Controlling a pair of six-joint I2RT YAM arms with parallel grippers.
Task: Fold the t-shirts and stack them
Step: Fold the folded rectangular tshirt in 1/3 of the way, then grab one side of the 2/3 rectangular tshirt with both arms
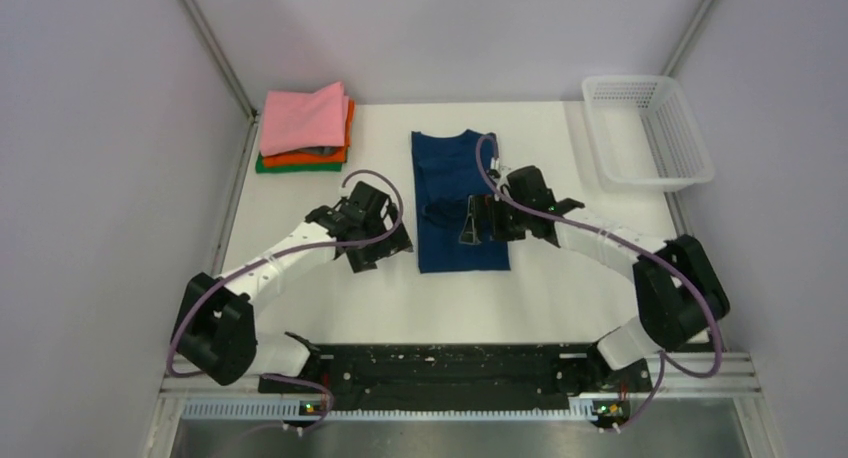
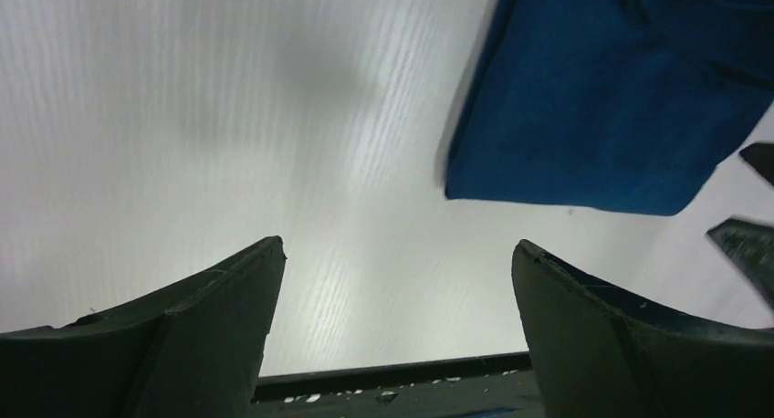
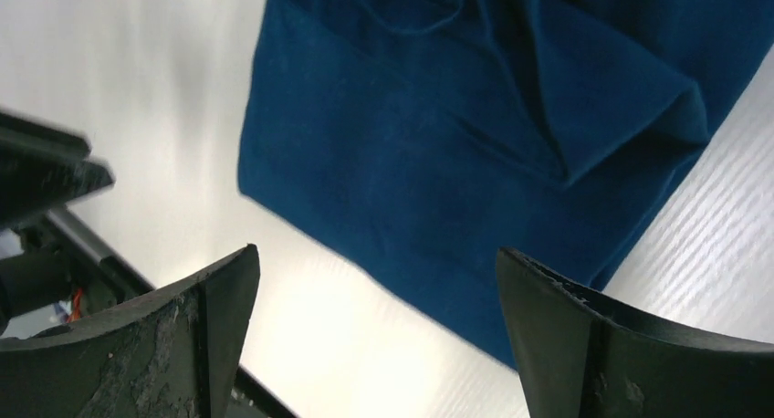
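The navy t-shirt (image 1: 455,193) lies on the table folded into a long strip. It also shows in the left wrist view (image 2: 611,99) and in the right wrist view (image 3: 475,162), with creases near its middle. A folded stack of a pink shirt (image 1: 303,118), an orange shirt (image 1: 320,156) and a green shirt (image 1: 272,165) sits at the back left. My left gripper (image 1: 385,246) (image 2: 397,254) is open and empty over bare table, just left of the navy shirt's near end. My right gripper (image 1: 470,223) (image 3: 376,258) is open and empty above the shirt's near half.
A white mesh basket (image 1: 650,128) stands at the back right. Grey walls enclose the white table (image 1: 560,288) on the left, back and right. A black rail (image 1: 440,368) runs along the near edge between the arm bases.
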